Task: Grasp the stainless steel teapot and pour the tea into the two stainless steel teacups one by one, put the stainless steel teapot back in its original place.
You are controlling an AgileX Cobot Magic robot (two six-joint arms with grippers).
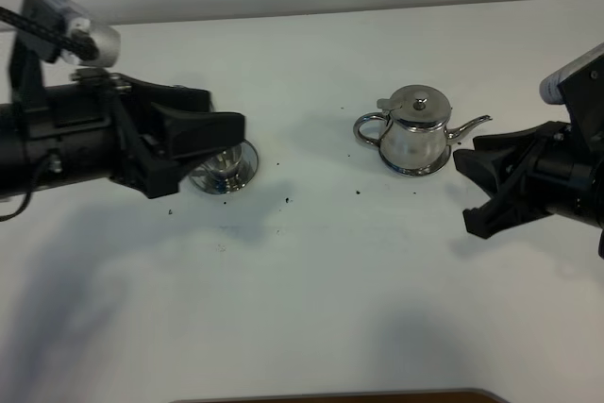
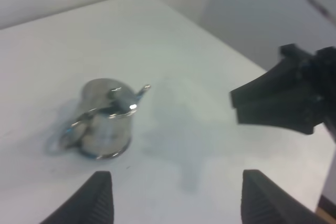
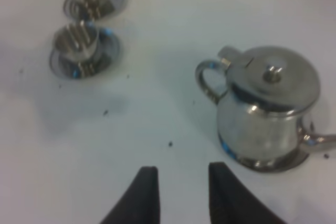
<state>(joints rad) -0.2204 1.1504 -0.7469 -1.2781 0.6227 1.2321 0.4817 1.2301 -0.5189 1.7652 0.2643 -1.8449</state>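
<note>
Right end effector (image 1: pixel 469 193) — parted, empty — is nearer the stainless steel teapot (image 1: pixel 415 134), whose spout (image 1: pixel 474 124) faces it, handle (image 1: pixel 366 127) away.

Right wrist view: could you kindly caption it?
Open right gripper facing the lidded teapot, two saucered teacups farther off.

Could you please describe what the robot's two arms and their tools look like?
Both arms are matt black and bulky. The left arm carries a silver-grey camera housing on a black bracket, and a thin black cable loops beneath it. The right arm has a similar white-grey housing. The left tool and right tool each have two tapering black fingers. No markings show.
</note>
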